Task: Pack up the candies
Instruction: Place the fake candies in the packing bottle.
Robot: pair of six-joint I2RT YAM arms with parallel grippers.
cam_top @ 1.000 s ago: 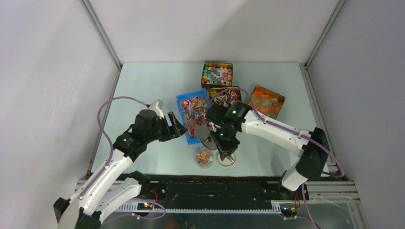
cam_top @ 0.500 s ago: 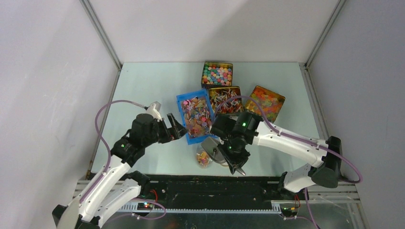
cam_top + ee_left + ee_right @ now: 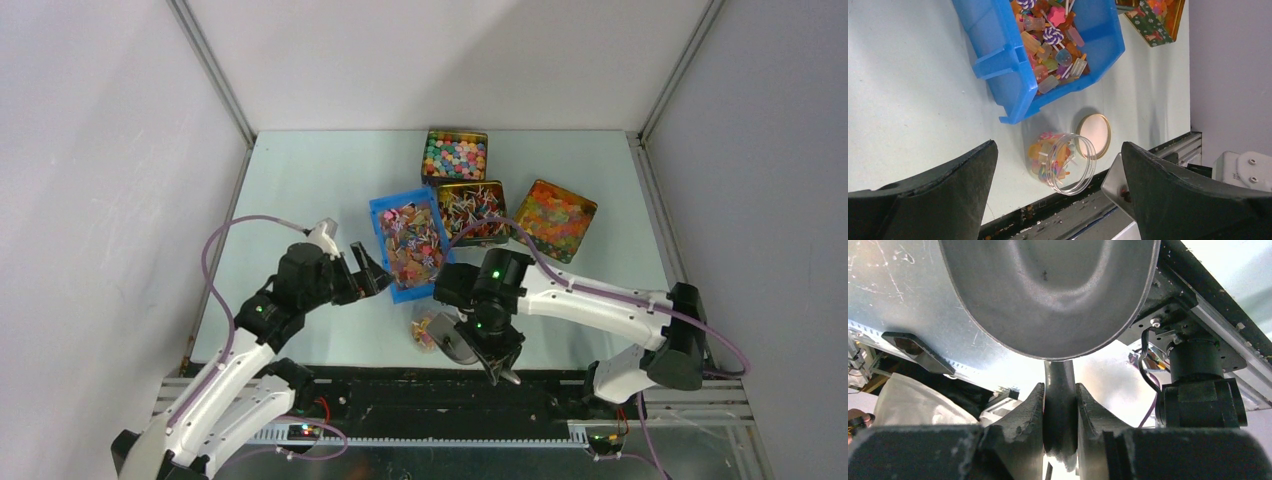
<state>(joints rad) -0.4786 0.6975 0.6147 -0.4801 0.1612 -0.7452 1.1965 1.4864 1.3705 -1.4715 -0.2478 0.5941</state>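
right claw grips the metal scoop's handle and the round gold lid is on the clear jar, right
No: the left wrist view shows the round gold lid lying on the table beside the open clear jar, not on it. The right claw does grip the grey metal scoop by its handle.

Top view: right arm (image 3: 590, 300) hides half the jar (image 3: 425, 325); we can't find the lid (image 3: 1094, 135) there. In the wrist views, blue bin (image 3: 993, 50), green tin (image 3: 1153, 22) and scoop (image 3: 1048, 295) bowl are all edge-cropped.
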